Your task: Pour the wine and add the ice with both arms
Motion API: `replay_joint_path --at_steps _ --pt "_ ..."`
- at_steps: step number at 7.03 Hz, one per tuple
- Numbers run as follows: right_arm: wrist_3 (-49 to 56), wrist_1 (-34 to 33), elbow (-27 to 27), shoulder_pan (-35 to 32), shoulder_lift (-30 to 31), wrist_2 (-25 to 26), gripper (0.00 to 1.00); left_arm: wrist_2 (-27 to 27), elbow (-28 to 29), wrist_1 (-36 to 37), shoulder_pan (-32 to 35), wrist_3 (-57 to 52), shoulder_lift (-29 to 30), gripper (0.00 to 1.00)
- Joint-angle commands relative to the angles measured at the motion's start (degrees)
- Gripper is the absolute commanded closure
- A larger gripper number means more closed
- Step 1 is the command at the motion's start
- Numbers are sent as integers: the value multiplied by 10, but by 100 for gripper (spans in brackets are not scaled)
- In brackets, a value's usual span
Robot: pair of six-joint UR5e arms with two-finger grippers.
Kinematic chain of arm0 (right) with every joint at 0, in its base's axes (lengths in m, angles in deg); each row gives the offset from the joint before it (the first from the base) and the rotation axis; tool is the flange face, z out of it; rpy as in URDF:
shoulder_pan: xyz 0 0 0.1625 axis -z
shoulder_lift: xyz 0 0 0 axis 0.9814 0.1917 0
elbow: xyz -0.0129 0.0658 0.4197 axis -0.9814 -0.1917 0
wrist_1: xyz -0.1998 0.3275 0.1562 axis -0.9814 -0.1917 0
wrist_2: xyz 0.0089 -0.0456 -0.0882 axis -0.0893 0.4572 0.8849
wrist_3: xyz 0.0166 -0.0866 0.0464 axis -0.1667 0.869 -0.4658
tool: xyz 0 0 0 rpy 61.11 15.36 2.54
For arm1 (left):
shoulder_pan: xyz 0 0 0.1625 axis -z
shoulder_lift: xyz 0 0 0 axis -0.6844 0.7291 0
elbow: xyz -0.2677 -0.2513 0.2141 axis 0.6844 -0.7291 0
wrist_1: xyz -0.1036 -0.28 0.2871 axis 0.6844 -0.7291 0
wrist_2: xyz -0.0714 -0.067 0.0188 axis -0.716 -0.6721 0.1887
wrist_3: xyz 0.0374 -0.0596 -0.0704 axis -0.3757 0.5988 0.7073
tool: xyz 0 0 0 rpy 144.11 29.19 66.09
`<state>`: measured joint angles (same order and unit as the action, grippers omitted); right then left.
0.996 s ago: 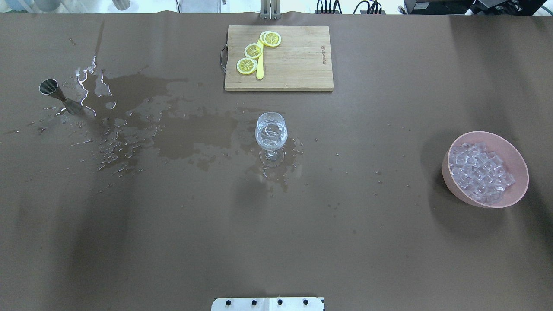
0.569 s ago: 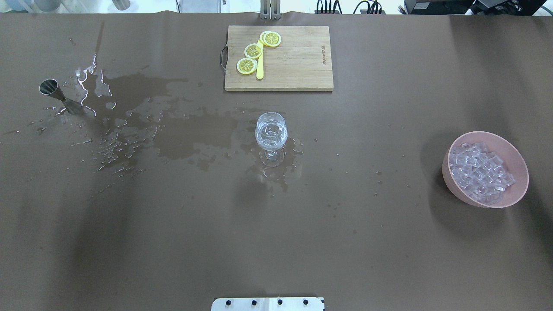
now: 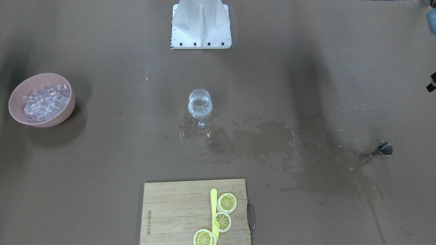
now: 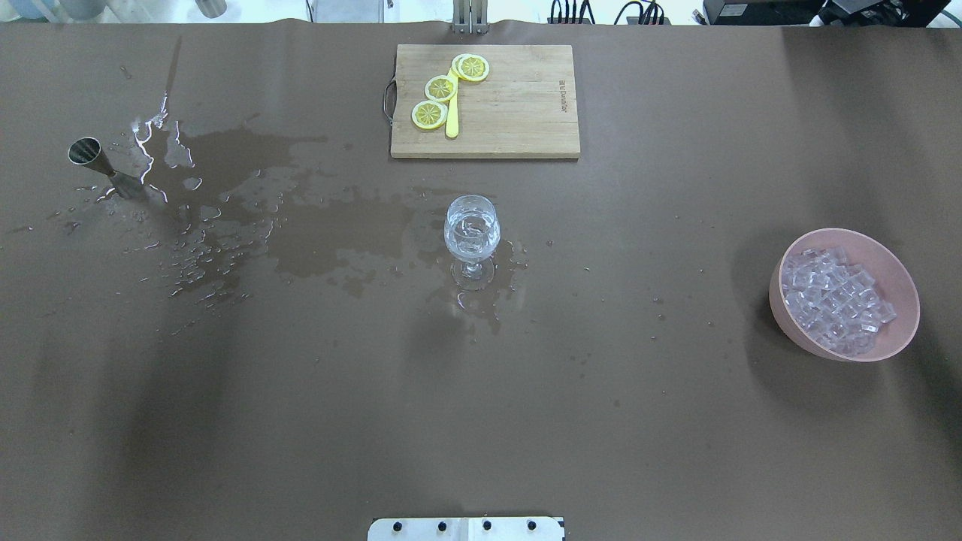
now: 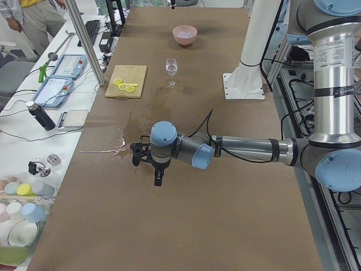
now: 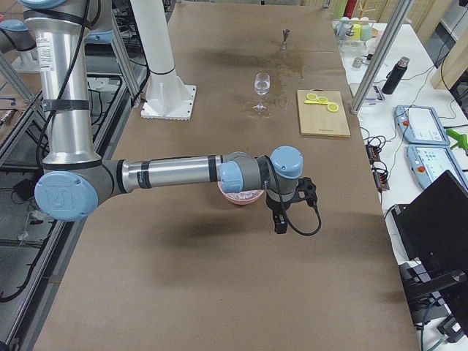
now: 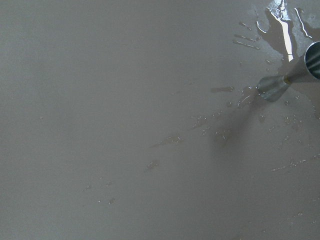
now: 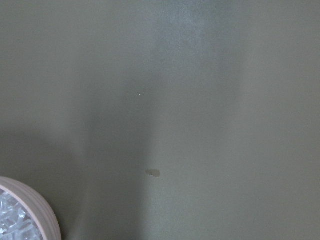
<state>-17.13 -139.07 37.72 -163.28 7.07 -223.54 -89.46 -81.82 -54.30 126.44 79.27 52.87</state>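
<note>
A wine glass (image 4: 472,229) stands upright mid-table, holding clear liquid and glassy bits; it also shows in the front view (image 3: 200,103). Spilled wine leaves dark wet patches (image 4: 331,233) to its left. A pink bowl (image 4: 898,274) at the right holds ice cubes (image 4: 830,300). A steel jigger (image 4: 101,167) stands upright at the far left. My left gripper (image 5: 158,179) hangs over the table's left end, beyond the jigger (image 7: 295,72). My right gripper (image 6: 280,223) hangs beside the bowl (image 6: 241,196). Both are open.
A wooden cutting board (image 4: 518,113) at the far edge carries three lemon slices (image 4: 430,114) and a yellow stick (image 4: 452,120). The white pedestal base (image 3: 201,23) stands at the near edge. The bowl's rim (image 8: 35,207) shows in the right wrist view.
</note>
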Motion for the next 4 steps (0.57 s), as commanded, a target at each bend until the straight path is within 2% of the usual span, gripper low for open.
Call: replay_joint_path --at_steps 1,4 --pt "0 0 11 0 1 13 0 2 -1 0 0 -1 1 1" --pt "-1 -1 12 0 -5 8 0 4 -1 1 0 -2 -1 1"
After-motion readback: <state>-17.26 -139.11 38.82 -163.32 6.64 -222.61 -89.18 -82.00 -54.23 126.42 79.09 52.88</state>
